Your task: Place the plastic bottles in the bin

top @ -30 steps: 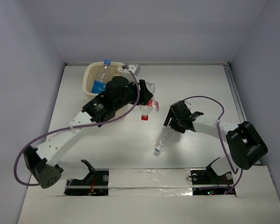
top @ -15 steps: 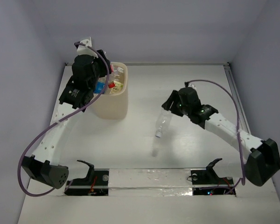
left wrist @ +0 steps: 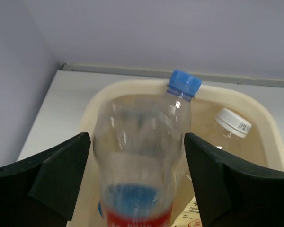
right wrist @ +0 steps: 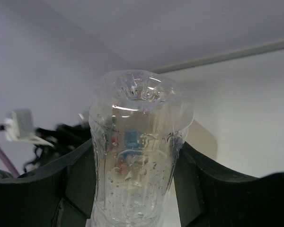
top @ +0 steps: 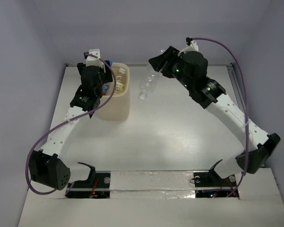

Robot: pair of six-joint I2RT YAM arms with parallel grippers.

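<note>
The cream bin [top: 117, 106] stands at the far left of the table. My left gripper [top: 102, 80] hovers over its rim, a red-labelled bottle between its jaws. In the left wrist view that bottle is bottom up, in front of a blue-capped bottle [left wrist: 142, 142] that leans inside the bin [left wrist: 132, 87]. A white-capped bottle [left wrist: 233, 123] lies beside it. My right gripper [top: 156, 74] is raised to the right of the bin, shut on a clear unlabelled bottle [top: 146, 85]. In the right wrist view, its fingers [right wrist: 189, 184] press both sides of that bottle [right wrist: 137, 156].
The enclosure's back wall is close behind the bin and both grippers. The left side wall runs near the bin. In the right wrist view, the left arm's wrist and cable [right wrist: 23, 127] show beyond the bottle, with the bin's side [right wrist: 203, 137] behind.
My right gripper has lifted the clear bottle from mid-table up, back and left toward the bin. My left gripper has dropped the red-labelled bottle into the bin and stays over it.
</note>
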